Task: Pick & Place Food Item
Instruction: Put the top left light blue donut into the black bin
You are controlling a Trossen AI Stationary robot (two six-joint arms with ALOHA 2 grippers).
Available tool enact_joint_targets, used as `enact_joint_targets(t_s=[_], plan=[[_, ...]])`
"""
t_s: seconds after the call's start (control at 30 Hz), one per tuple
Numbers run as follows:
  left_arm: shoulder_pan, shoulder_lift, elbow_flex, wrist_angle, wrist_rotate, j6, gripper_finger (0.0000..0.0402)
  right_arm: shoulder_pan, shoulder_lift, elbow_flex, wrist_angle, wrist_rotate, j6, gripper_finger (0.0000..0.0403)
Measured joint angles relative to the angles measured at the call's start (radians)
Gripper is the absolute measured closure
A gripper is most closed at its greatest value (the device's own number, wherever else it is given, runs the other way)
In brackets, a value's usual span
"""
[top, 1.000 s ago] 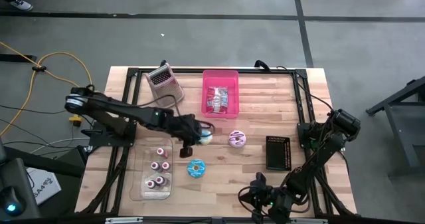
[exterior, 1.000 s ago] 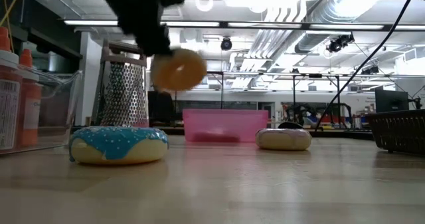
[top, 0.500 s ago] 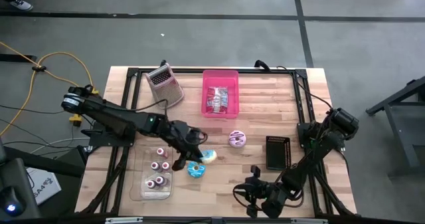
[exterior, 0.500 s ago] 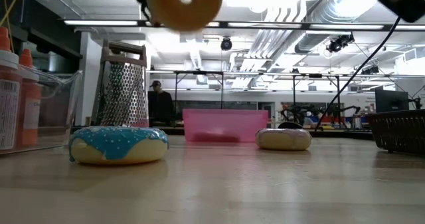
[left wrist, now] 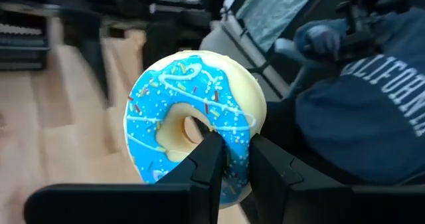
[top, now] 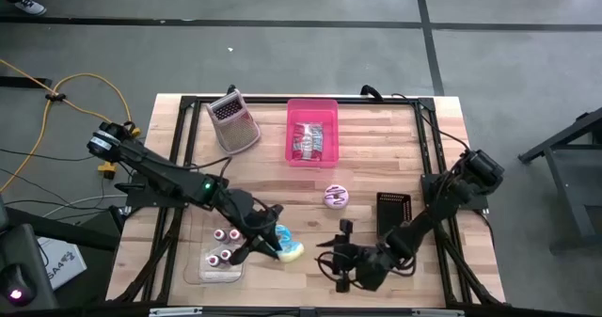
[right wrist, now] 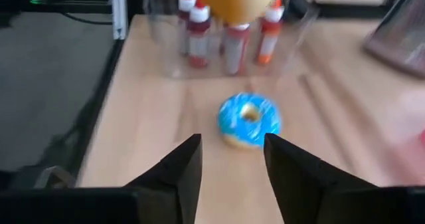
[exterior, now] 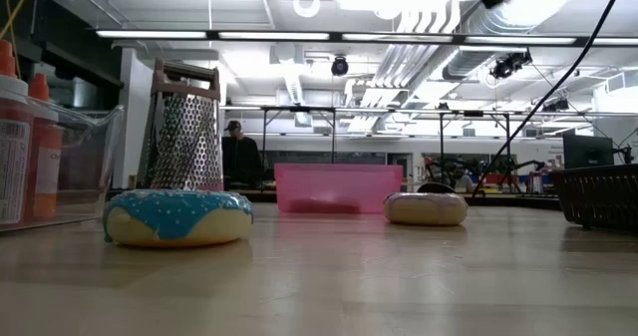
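Note:
My left gripper [top: 273, 248] is shut on a donut with blue icing and sprinkles [left wrist: 192, 117], held in the air near the table's front edge [top: 291, 252]. Below it a second blue-iced donut [exterior: 177, 216] lies flat on the table [right wrist: 249, 121]. A pink-iced donut [top: 336, 197] lies flat farther right. My right gripper [top: 333, 257] is open, near the front edge to the right of the held donut. It points toward the table's left, and the lying blue donut is ahead of its fingers [right wrist: 232, 154]. My left gripper pinches the donut's ring [left wrist: 232, 151] between its two fingers, one finger [left wrist: 209, 159] at the hole's edge and the other [left wrist: 264, 165] on the outer rim. The fingers come slanting from the table's left. The donut is lifted clear and stands on edge.
A clear tray with sauce bottles [top: 221, 246] stands at the front left, a metal grater [top: 233, 119] at the far left, a pink bin with packets [top: 312, 132] at the far middle, and a black basket [top: 394, 215] at the right. A person in a blue sweatshirt [left wrist: 358, 98] is beyond the table.
My left gripper has carried the donut from mid-table toward the near edge and upward, out of the top of the low view, tipping more level. My right gripper has gone away from the near edge and toward the table's left, rolled, and opened.

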Motion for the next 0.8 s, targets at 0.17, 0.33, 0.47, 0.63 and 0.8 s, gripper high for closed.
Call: enact_joint_targets(t_s=[0.17, 0.33, 0.47, 0.63, 0.8], plan=[[-0.033, 0.000, 0.000, 0.024, -0.011, -0.014, 0.0345, -0.039, 0.000, 0.000, 0.060, 0.013, -0.181, 0.0241], [-0.055, 0.000, 0.000, 0.033, -0.041, -0.019, 0.0345, -0.068, 0.000, 0.000, 0.129, 0.002, -0.308, 0.0223], [-0.057, 0.000, 0.000, 0.040, -0.042, -0.029, 0.0345, -0.087, 0.000, 0.000, 0.181, -0.025, -0.379, 0.0200], [-0.056, 0.000, 0.000, 0.053, -0.041, -0.051, 0.0345, -0.108, 0.000, 0.000, 0.260, -0.100, -0.467, 0.0176], [-0.056, 0.000, 0.000, 0.058, -0.041, -0.063, 0.0345, -0.113, 0.000, 0.000, 0.335, -0.127, -0.561, 0.0167]])
